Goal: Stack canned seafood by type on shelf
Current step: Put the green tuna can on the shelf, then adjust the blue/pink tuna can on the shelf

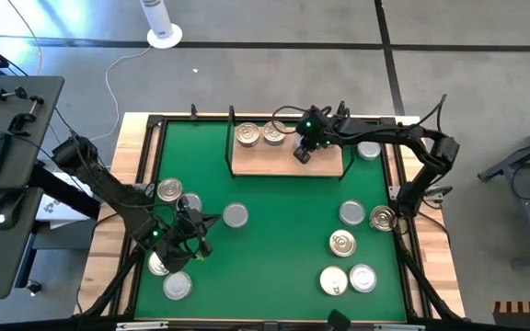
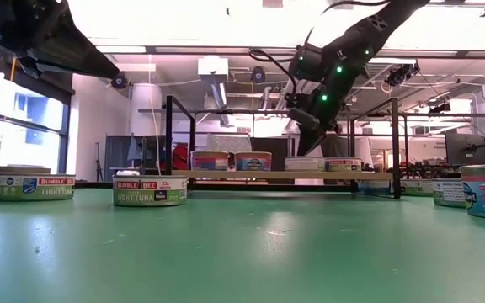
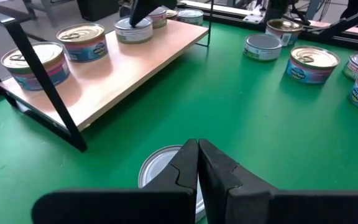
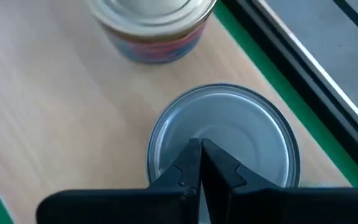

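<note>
Over the green mat, well in front of the shelf, the left gripper hangs with its fingers pressed together, holding nothing, above a silver-lidded tin lying on the mat. On the shelf, two gold-lidded tins stand side by side toward its left end. Beside them, the right gripper hovers with fingers closed and empty just over a silver-grey tin resting on the board. More tins are scattered across the mat.
</note>
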`<state>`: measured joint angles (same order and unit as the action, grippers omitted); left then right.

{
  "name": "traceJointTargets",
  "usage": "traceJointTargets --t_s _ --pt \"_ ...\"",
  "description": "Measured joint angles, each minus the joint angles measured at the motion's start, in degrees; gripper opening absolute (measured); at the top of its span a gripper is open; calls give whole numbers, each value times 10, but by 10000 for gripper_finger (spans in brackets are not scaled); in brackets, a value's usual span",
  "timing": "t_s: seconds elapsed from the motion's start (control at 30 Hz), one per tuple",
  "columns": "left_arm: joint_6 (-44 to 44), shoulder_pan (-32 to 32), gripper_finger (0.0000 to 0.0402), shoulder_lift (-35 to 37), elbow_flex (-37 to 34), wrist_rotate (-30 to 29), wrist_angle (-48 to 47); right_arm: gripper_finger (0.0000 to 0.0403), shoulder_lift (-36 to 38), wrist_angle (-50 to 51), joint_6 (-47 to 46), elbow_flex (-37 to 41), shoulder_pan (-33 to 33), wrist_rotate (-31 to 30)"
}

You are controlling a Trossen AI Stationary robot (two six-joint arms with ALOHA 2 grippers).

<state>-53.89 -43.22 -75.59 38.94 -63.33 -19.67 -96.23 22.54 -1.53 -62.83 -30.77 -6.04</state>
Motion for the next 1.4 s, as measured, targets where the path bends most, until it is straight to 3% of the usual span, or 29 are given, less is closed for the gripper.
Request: traceJointTargets --t_s 0.37,0.93,1.07,1.4 --pt "0 0 0 0 0 -3 3 2 0 -11 5 0 -33 6" --pt "0 0 0 0 0 -3 10 2 -19 -22 -14 -3 -20 6" --pt "1 0 0 0 0 -3 14 2 -26 -27 -18 -4 -26 -34" --pt "11 -3 0 0 0 -3 20 2 10 -49 -25 0 -12 -27"
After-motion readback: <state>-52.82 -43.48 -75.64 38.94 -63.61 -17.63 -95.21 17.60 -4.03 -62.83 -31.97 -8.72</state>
